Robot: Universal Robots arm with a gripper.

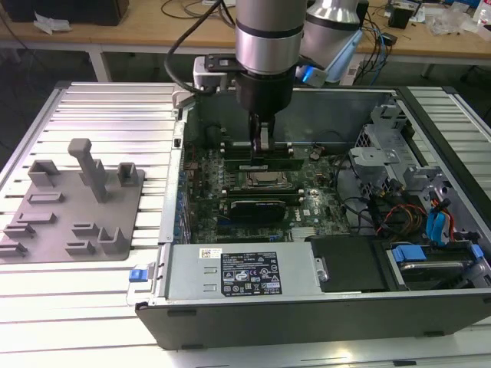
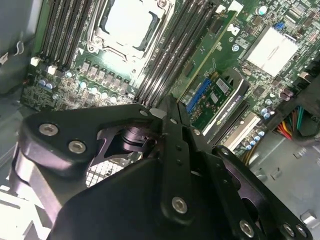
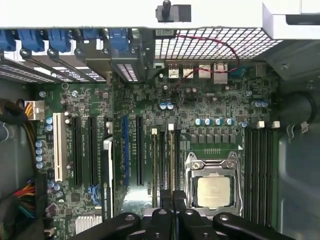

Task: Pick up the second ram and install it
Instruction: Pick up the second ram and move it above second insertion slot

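While pincer (image 3: pixel 172 194) clamps second ram (image 3: pixel 171 160) | it stands edge-up near processor (image 3: pixel 214 191)

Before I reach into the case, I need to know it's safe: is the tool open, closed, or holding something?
Tool: closed, a RAM stick held between its tips, low over the memory slots.
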